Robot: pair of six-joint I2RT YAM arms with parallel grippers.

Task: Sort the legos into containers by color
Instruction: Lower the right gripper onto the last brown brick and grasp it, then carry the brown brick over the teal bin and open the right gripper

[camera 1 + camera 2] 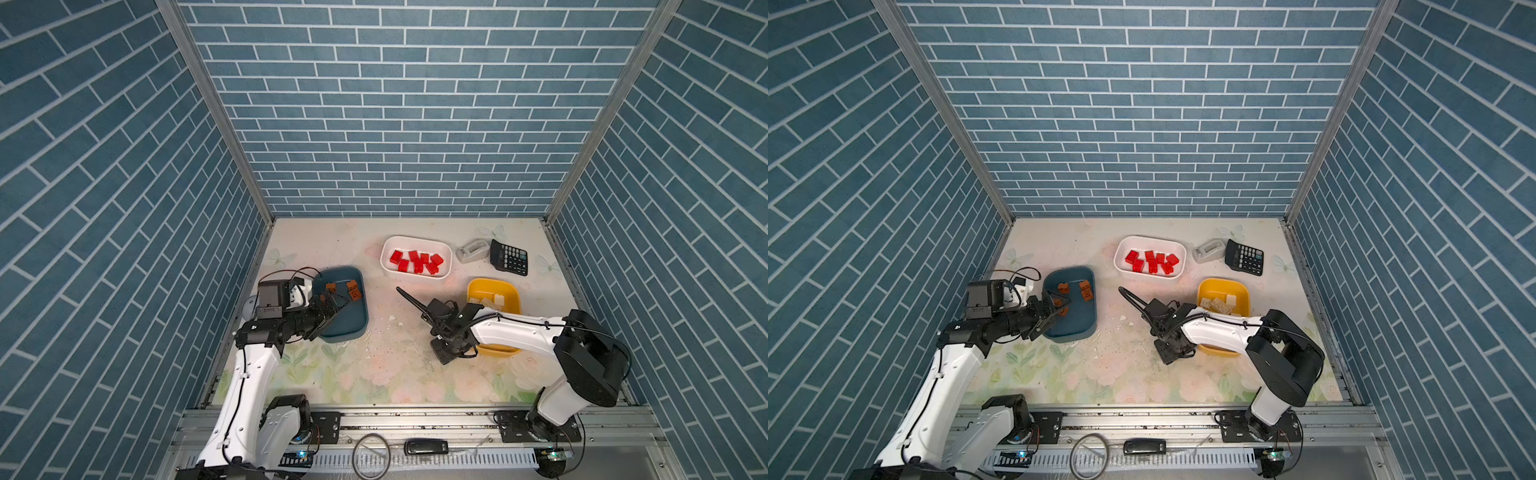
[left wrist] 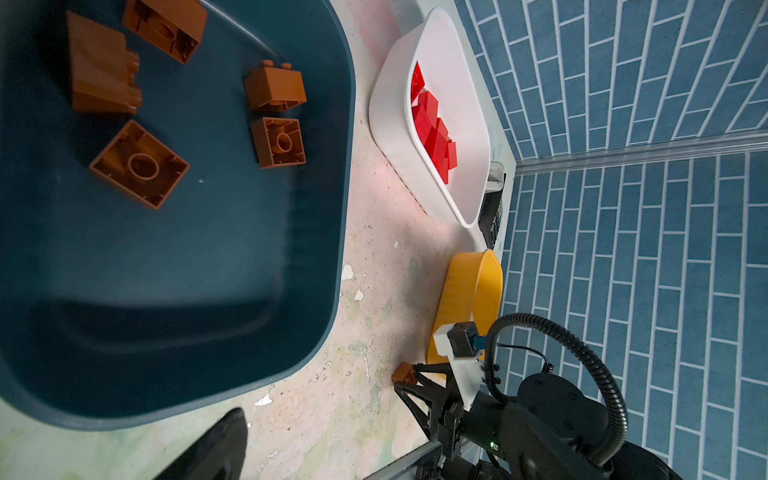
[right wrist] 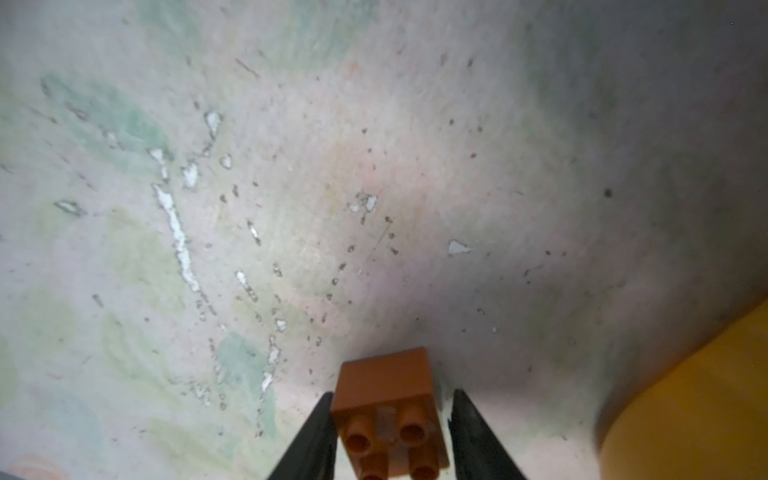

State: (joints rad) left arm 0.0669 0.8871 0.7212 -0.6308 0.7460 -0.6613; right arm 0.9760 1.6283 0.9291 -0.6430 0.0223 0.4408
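The coming move turns on the fact that the brown brick [image 3: 384, 374] lies on the right half of the table [image 1: 386, 332], just beside the near left end of the yellow tub [image 1: 513, 297], while its home, the dark blue tub [image 1: 351, 326], sits well apart to the left across bare table. The right gripper [image 3: 392, 395] is set down over the brick with a finger on each of two opposite flat sides. One finger touches it, but a sliver of table shows beside the other, so I cannot tell whether the clamp is firm. The brick is square with no long axis to line up, and its studs face back toward the wrist. In both top views the right arm hides it. The left gripper [image 1: 334, 303] hangs over the near left part of the blue tub, with its jaws spread wide and nothing between them. It is nearer the tub, but the right arm is the one at the brick. Other brown bricks [image 2: 139, 164] already lie in the blue tub, red bricks [image 1: 417, 262] fill the white tub [image 1: 415, 277] at the far side, and cream bricks [image 1: 490, 300] sit in the yellow one. No other loose brick shows on the table. Judging by this, a lift and a carry to the left over the blue rim would finish the sort.
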